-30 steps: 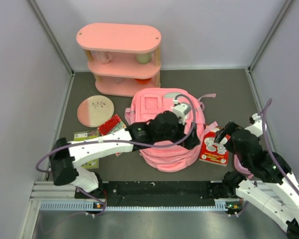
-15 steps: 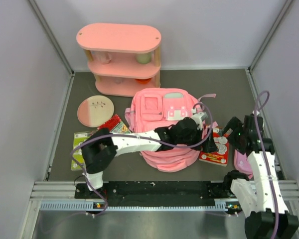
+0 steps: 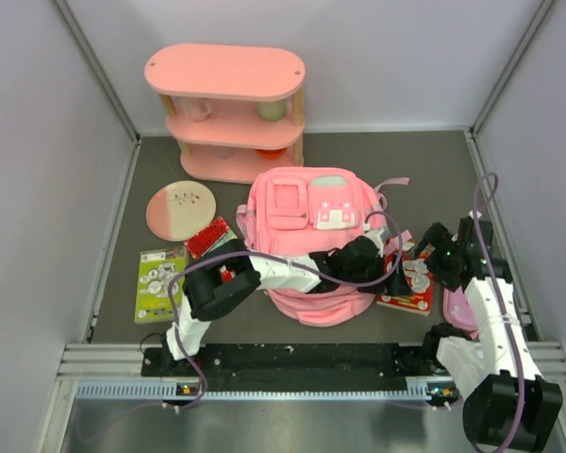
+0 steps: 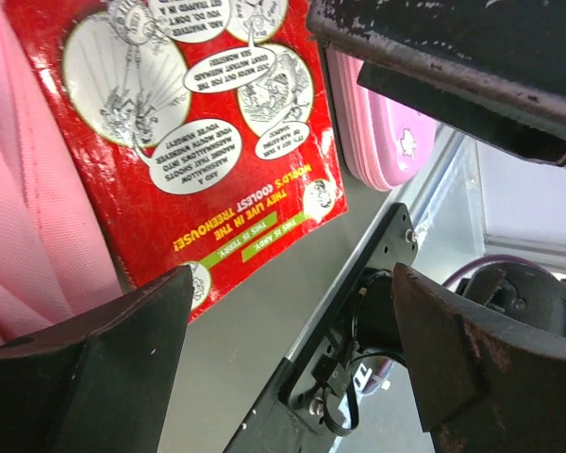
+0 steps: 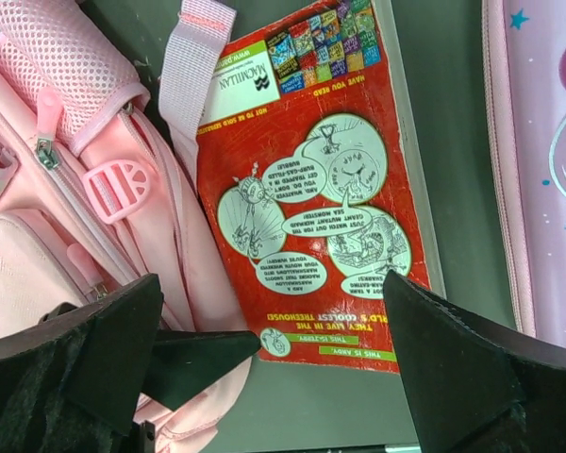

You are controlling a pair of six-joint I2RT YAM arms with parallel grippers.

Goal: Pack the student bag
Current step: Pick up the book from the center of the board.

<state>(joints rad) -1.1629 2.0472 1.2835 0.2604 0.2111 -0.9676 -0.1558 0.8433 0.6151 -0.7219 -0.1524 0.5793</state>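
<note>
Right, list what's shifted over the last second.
The left pincer slid off the student bag front to the edge beside the red book, uncovering the buckle flap; its elbow swung inward. The right pincer came down over that book. Both are open, holding nothing. Bag, book, shelf and plate stayed put.

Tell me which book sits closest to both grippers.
The red book right of the backpack, next to the pink pencil case. The other red book and the green booklet lie left of the backpack.
</note>
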